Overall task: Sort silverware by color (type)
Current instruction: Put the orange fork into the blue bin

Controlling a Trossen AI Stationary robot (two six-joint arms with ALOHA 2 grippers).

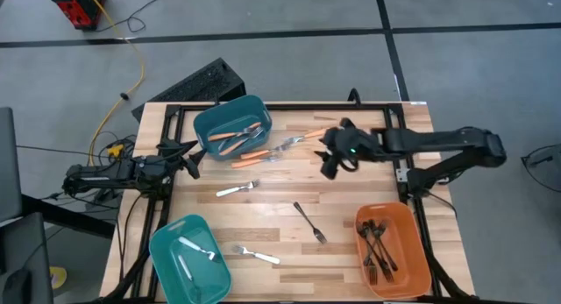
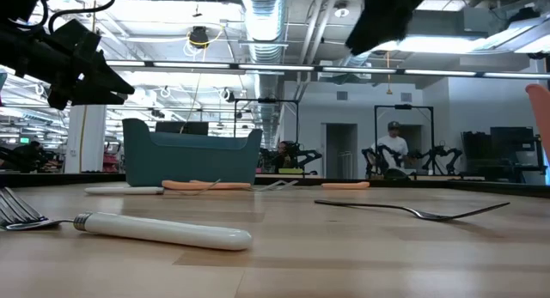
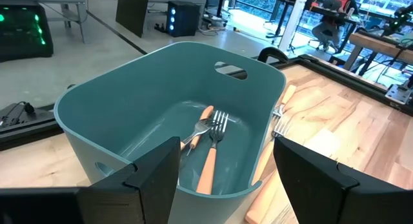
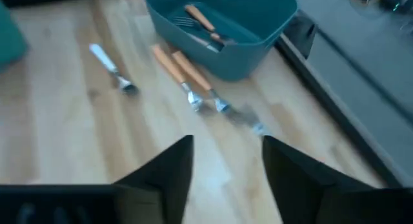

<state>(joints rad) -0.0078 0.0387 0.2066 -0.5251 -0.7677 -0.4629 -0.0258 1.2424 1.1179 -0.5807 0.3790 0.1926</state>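
Wooden table is standing on grey floor. Three bins: two teal, one orange. Loose forks are lying mid-table. Right gripper is hovering wide, empty; left gripper likewise.

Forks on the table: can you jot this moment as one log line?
right gripper: open, empty, above orange-handled forks | left gripper: open, beside far teal bin | black fork: loose on table

Dark jointed arms; right gripper housing shows green light.
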